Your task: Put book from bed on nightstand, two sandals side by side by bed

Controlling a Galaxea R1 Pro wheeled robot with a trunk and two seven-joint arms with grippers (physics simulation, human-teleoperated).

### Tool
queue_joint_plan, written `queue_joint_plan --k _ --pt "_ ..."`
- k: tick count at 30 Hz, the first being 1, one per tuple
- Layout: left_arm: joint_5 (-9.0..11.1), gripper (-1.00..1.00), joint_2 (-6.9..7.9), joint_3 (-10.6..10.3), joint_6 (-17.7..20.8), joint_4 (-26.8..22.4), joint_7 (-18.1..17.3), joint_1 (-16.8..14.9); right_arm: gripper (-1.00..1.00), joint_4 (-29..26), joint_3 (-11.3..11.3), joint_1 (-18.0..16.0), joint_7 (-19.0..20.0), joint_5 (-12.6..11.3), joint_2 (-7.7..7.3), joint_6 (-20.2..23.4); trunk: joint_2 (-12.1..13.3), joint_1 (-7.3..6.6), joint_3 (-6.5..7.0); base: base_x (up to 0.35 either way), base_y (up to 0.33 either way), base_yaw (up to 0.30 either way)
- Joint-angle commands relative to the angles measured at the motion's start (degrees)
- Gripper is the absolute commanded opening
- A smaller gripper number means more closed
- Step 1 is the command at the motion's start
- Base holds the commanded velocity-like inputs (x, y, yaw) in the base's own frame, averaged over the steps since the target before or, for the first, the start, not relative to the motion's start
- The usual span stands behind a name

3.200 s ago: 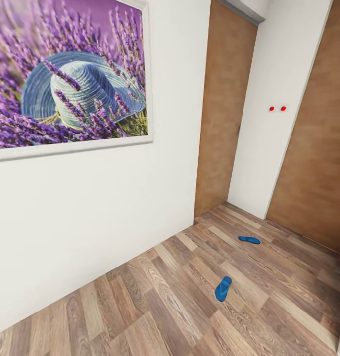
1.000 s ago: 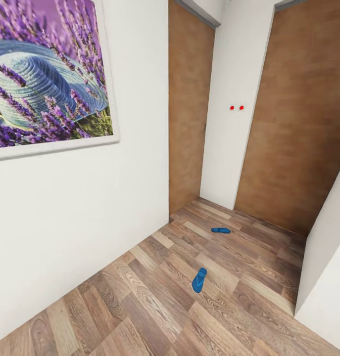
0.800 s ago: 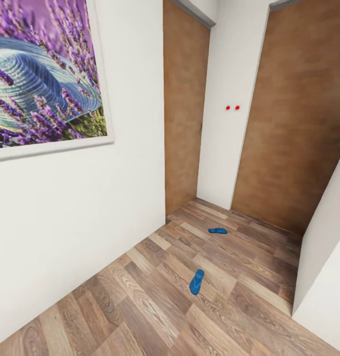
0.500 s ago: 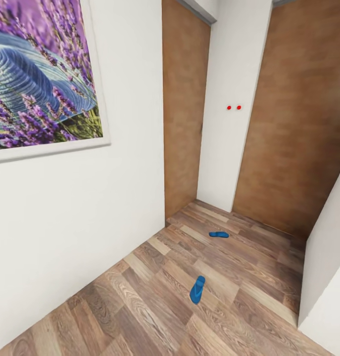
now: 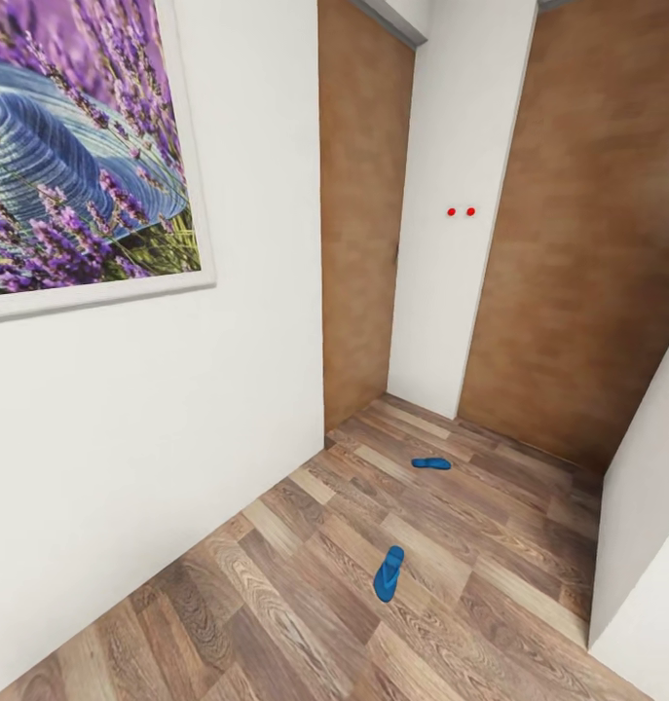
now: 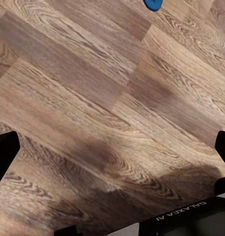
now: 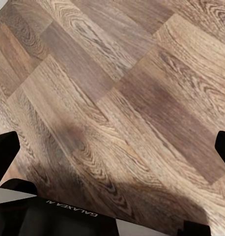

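both sets of jaws hang spread wide and empty over the wood-plank floor [image 5: 305, 594], the left gripper [image 6: 112, 152] and right gripper [image 7: 112, 152] carried low, likely for a pickup from the ground. 2 flat, bright blue sandals lie well apart on the glossy grained boards, the near sandal [image 5: 389, 572] ahead of the robot and the far sandal [image 5: 431, 463] close to the brown doors [image 5: 358, 214]. neither yet sits beside a bed, and a lavender picture [image 5: 81, 146] hangs on the smooth white wall.
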Motion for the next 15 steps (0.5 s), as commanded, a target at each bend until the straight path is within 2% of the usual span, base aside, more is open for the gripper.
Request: queue_joint_plan --k 1,5,15 --pt "0.36 1.00 -0.01 0.02 0.04 -0.03 -0.22 0.02 1.00 0.05 0.27 -0.03 0.12 -0.51 -0.07 -0.14 -0.03 0.00 -0.04 0.001 0.000 -0.095" --pt "0.37 1.00 -0.02 0.01 0.04 0.00 -0.24 0.02 1.00 0.05 0.27 -0.03 0.11 -0.51 -0.04 -0.14 -0.03 0.00 -0.04 0.000 0.000 -0.208" --pt "0.37 1.00 0.00 0.01 0.04 -0.03 -0.27 0.02 1.00 0.05 0.27 -0.03 0.11 -0.51 -0.05 -0.14 -0.03 0.00 -0.04 0.000 0.000 -0.274"
